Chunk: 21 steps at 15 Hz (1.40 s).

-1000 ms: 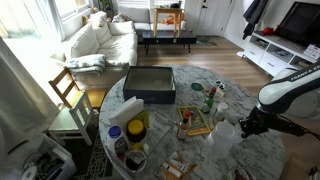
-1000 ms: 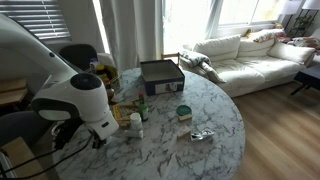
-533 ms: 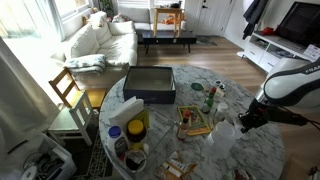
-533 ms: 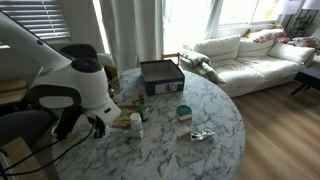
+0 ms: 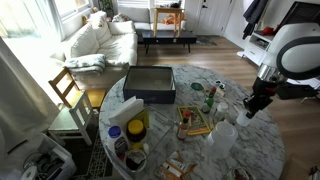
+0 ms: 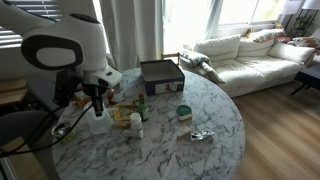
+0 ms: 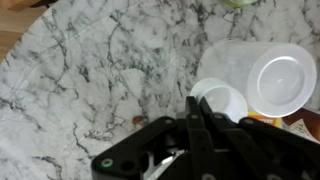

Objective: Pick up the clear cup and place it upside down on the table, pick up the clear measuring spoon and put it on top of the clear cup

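1. Surface (image 7: 70, 60). Round top, marbled grey-white. It fills the left of the wrist view and is bare there.
2. Fingers (image 7: 200, 125). A dark pair at the centre of the wrist view, pressed together, with a thin light piece between them. In an exterior view the fingers (image 5: 254, 104) hang above the surface, apart from the cup. They should spread only once the piece rests on the cup.
3. Small white round piece (image 7: 226, 100). It is held in the fingertips, above the table. It may be the measuring spoon's bowl, but that is uncertain.
4. Clear cup (image 7: 262, 72). A translucent whitish tumbler at the right of the wrist view. In an exterior view the clear cup (image 5: 225, 135) stands on the surface among clutter. Its mouth faces down. Suggested handling:
   - Leave it standing, and set the small piece on top.
   - Press lightly, since thin plastic likely flexes.
   - Let go only once the piece rests on it.
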Each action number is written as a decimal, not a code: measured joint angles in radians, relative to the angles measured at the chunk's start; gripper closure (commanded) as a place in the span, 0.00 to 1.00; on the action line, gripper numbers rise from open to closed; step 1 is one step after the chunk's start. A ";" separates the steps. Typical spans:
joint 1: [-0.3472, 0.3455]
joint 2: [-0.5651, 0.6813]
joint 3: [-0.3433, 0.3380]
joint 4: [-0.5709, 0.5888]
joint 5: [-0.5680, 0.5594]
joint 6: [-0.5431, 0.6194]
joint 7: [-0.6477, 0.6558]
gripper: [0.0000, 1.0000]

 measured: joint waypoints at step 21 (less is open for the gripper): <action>0.124 -0.020 0.142 0.015 -0.099 -0.007 0.064 0.99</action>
